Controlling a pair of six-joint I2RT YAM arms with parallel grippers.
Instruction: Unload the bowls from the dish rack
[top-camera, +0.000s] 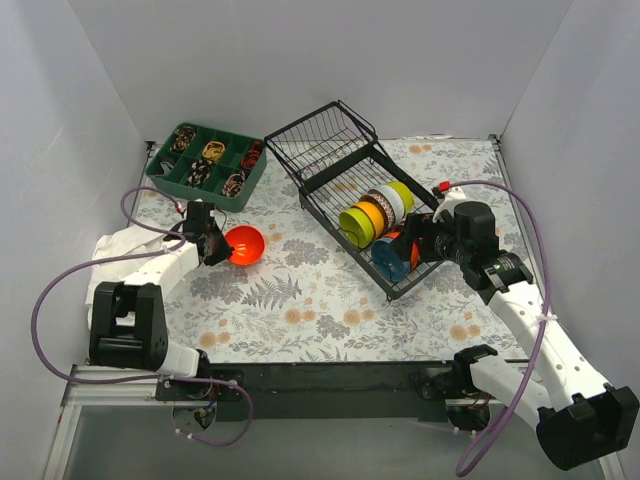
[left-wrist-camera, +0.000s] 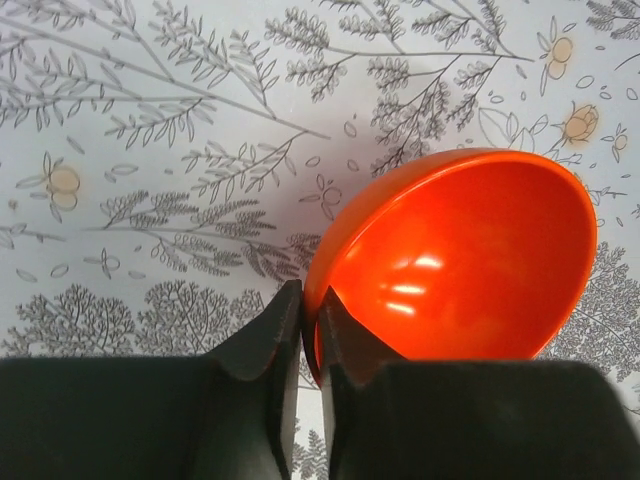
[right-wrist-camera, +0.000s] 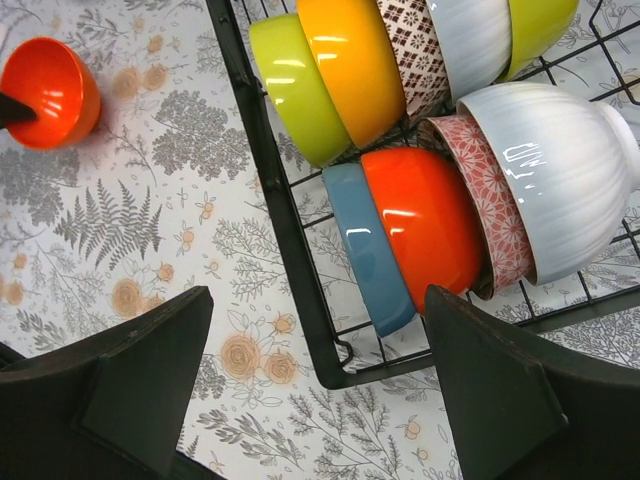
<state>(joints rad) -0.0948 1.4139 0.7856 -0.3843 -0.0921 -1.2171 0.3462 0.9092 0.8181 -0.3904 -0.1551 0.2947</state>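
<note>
The black wire dish rack (top-camera: 330, 150) lies across the middle of the table, with two rows of bowls on edge at its near end. A blue bowl (top-camera: 388, 262) stands at the front of one row, and a lime green bowl (top-camera: 353, 226) at the front of the other. My left gripper (top-camera: 213, 245) is shut on the rim of an orange-red bowl (top-camera: 246, 245), tilted just over the tablecloth left of the rack. The left wrist view shows its rim (left-wrist-camera: 312, 300) pinched between the fingers. My right gripper (right-wrist-camera: 320, 380) is open above the rack's near corner (right-wrist-camera: 335, 375), beside the blue bowl (right-wrist-camera: 375, 265).
A green compartment tray (top-camera: 160, 175) with small items sits at the back left. White walls close in the table on three sides. A crumpled white cloth (top-camera: 110, 250) lies at the left edge. The floral tablecloth (top-camera: 320, 320) covers the table.
</note>
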